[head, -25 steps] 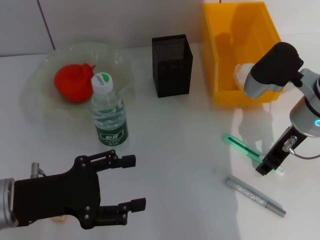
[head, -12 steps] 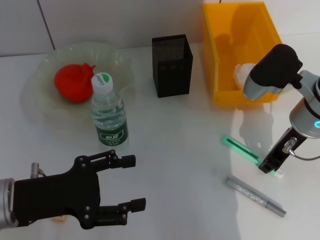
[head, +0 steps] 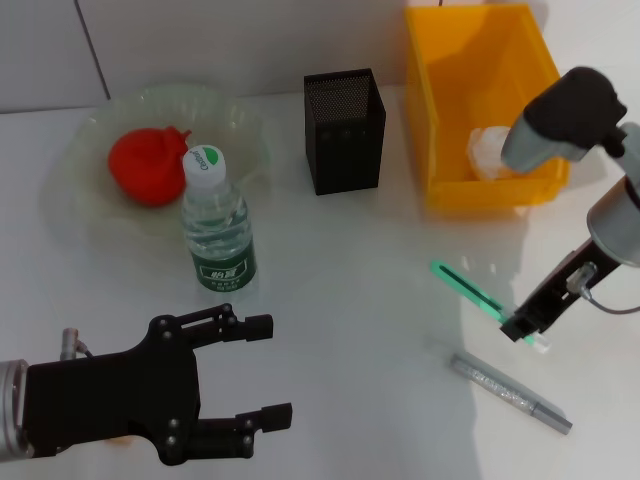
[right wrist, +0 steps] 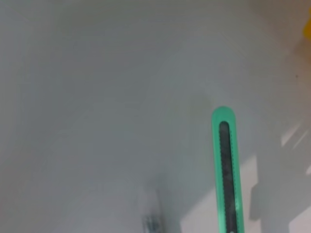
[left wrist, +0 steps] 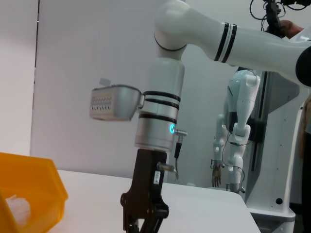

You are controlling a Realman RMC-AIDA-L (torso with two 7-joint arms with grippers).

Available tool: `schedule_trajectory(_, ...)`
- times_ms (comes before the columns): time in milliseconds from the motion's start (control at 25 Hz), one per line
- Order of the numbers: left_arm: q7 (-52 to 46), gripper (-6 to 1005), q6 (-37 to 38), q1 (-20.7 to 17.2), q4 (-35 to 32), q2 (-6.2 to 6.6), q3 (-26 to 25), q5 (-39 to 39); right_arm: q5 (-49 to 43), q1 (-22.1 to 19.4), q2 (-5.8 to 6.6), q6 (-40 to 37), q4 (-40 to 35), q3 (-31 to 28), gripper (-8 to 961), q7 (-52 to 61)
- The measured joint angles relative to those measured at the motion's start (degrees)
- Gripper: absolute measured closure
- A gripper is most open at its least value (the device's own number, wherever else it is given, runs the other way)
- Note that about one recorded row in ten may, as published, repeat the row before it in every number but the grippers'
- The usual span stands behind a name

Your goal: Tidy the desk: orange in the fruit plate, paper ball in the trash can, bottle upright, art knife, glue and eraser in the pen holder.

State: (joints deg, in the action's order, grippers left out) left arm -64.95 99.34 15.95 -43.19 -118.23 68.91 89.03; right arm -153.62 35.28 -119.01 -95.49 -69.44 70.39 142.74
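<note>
We see a white table (head: 350, 300) from above. At its far left corner, the orange (head: 147, 165) lies in the pale green fruit plate (head: 245, 135). Just in front of the plate the bottle (head: 216, 228) stands upright. The black mesh pen holder (head: 345, 130) stands at the middle of the far edge. The orange-yellow trash can (head: 480, 100) sits at the far right corner, with the white paper ball (head: 487, 150) inside.

Toward the right edge, the right gripper (head: 524, 325) points down with its jaws closed on one end of the green art knife (head: 465, 285); its other end slants out towards the table's middle. A silver glue stick (head: 510, 393) lies flat just nearer the front edge.

At the front left corner, the left gripper (head: 262, 370) hovers with fingers spread wide, holding nothing.
</note>
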Motion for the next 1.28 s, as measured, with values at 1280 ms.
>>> schedule_trajectory(1280,-0.29,185,-0.08,1.17,0.51,-0.40,0.02,-0.34,-7.19,6.47,1.24,-3.92,-38.37,-5.59,777,-13.21)
